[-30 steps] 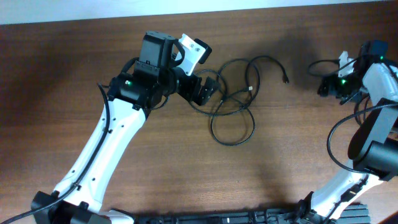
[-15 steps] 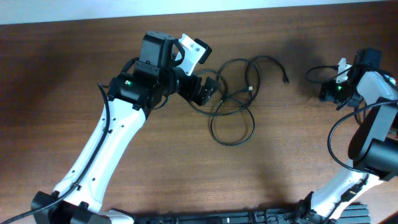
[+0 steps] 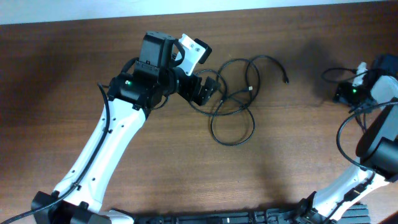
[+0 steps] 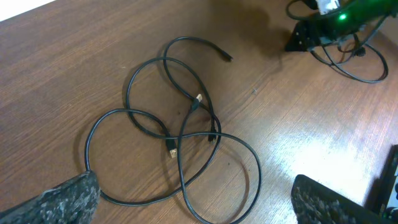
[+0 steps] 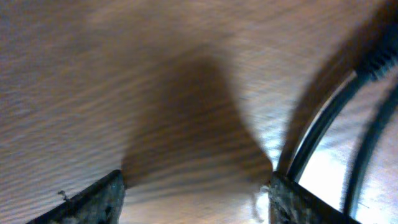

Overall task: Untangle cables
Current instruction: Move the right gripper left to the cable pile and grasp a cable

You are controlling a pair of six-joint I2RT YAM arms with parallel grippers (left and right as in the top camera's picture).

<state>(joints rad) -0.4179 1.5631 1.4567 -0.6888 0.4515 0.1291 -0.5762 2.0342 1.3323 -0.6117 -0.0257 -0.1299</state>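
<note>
Thin black cables (image 3: 231, 102) lie in crossed loops on the brown wooden desk (image 3: 298, 155); one is already separated at the right. The left pincer (image 4: 196, 198) is wide and empty, and the right pincer (image 5: 196, 199) is apart and empty.

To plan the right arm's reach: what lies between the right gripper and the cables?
Nothing: only bare table between right gripper and cables, seen in the overhead view.

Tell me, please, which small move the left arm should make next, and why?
Probably lower the left claw onto the nearest loop of the cables and close. It hangs open and empty at their edge, and their loops cross in a tangle.
</note>
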